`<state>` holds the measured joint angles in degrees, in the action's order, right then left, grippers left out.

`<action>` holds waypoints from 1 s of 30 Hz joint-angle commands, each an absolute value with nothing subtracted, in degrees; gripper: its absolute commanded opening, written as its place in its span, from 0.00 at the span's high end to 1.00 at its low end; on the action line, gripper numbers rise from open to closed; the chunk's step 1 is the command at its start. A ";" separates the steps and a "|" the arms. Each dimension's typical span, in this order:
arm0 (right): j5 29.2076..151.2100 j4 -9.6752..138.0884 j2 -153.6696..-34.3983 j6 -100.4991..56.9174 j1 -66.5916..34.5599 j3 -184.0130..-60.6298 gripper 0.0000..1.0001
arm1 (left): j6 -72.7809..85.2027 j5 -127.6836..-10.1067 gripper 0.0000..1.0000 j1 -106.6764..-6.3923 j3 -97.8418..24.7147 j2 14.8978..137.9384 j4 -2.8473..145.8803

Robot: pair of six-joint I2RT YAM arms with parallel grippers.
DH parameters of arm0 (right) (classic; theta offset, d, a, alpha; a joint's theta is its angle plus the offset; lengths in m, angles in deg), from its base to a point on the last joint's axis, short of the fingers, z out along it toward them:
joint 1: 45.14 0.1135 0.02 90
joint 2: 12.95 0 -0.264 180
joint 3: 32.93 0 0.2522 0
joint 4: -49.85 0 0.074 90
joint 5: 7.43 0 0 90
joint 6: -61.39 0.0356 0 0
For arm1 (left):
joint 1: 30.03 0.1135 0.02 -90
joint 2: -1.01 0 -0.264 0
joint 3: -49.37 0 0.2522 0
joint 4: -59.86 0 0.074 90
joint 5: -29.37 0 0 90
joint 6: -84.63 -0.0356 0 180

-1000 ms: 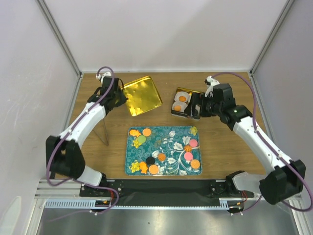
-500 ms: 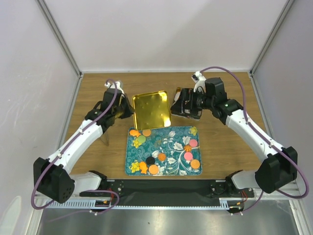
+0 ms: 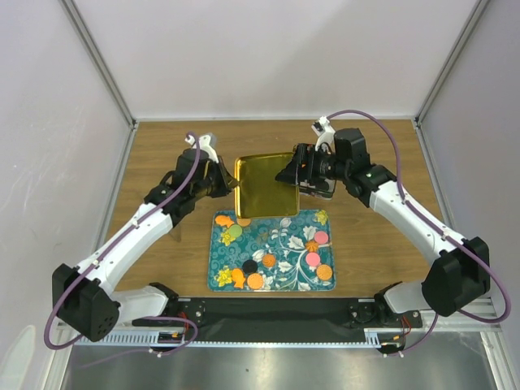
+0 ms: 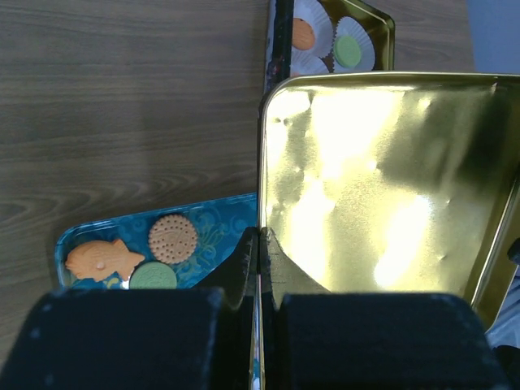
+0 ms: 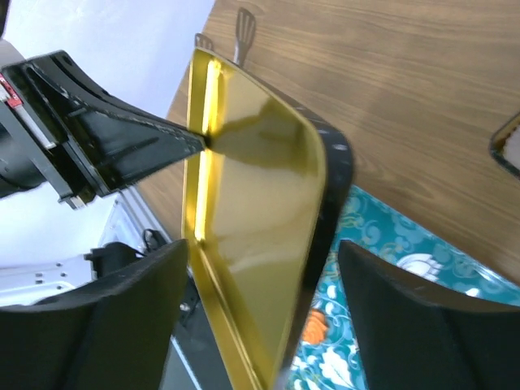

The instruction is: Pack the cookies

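Note:
Several cookies (image 3: 255,281) in orange, green, black and pink lie on the teal flowered tray (image 3: 284,244). More, orange (image 4: 303,34) and green (image 4: 348,51), sit in white paper cups in the open tin (image 4: 382,20). My left gripper (image 3: 231,184) is shut on the left rim of the gold tin lid (image 3: 264,185), holding it tilted up over the tray's far edge. My right gripper (image 3: 290,174) is open astride the lid's right edge (image 5: 252,227), with a gap showing on both sides. The tin is mostly hidden behind it in the top view.
A pair of metal tongs (image 5: 244,24) lies on the wooden table to the left. White enclosure walls (image 3: 49,122) close in the sides and back. The arm bases stand along the near edge (image 3: 268,313).
My left gripper carried the gold lid rightward and tipped it up. My right gripper left the tin, moved left to the lid's right edge, and its jaws narrowed somewhat.

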<state>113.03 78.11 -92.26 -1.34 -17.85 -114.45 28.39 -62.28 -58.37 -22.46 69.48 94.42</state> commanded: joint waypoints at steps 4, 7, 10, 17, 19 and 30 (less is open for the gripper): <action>111.66 72.49 -91.53 3.12 -17.28 -112.35 0.32 | 32.77 -63.09 1.00 -59.83 -22.84 69.39 89.62; 110.87 71.96 -91.09 3.65 -17.28 -111.73 0.40 | 34.53 -63.01 1.00 -60.27 -22.58 69.48 88.91; 110.17 71.87 -90.56 4.00 -17.28 -111.73 0.50 | 35.23 -62.57 0.99 -60.97 -22.67 69.39 88.39; 109.55 71.96 -90.21 5.23 -17.72 -111.73 0.79 | 34.36 -61.08 0.91 -62.99 -24.60 69.92 89.18; 109.72 72.14 -89.95 5.67 -17.90 -111.73 0.89 | 34.10 -60.90 0.83 -63.26 -24.60 69.66 89.26; 110.34 78.98 -91.61 8.39 -21.15 -116.98 1.00 | 22.09 -55.72 0.29 -65.10 -27.50 63.69 90.06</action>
